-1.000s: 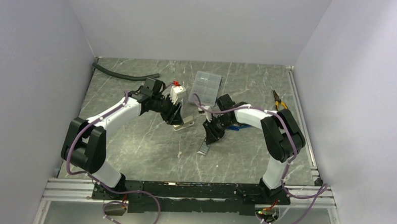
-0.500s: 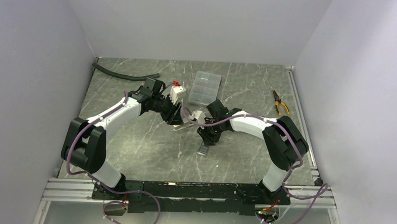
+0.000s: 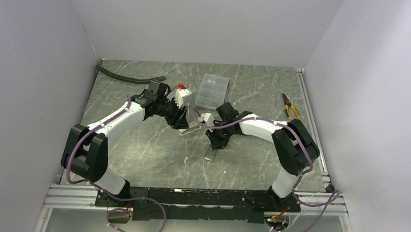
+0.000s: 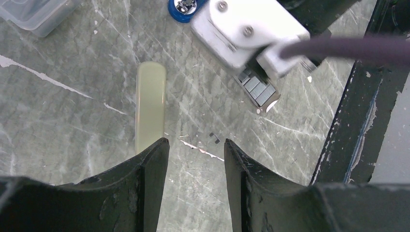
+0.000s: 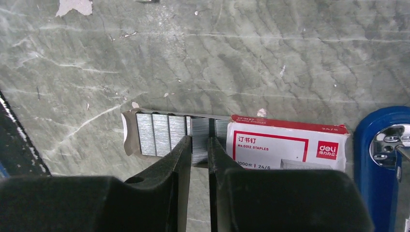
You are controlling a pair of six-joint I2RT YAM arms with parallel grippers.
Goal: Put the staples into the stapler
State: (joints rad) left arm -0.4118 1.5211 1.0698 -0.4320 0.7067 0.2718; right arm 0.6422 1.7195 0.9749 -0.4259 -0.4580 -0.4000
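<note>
Marble table [image 5: 290,58]: staples [image 5: 159,137] pinched inside right tool [image 5: 198,145].

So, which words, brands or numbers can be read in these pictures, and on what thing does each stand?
"订书钉": white staple box, right wrist view.
"No.0012 STAPLES": same box, just below.
"deli": red patch on the box.
"1000枚 | 24/6": box's lower edge.
"24/6": box's top edge, small and faint.
The staples bear no text; the other views show none readable.
</note>
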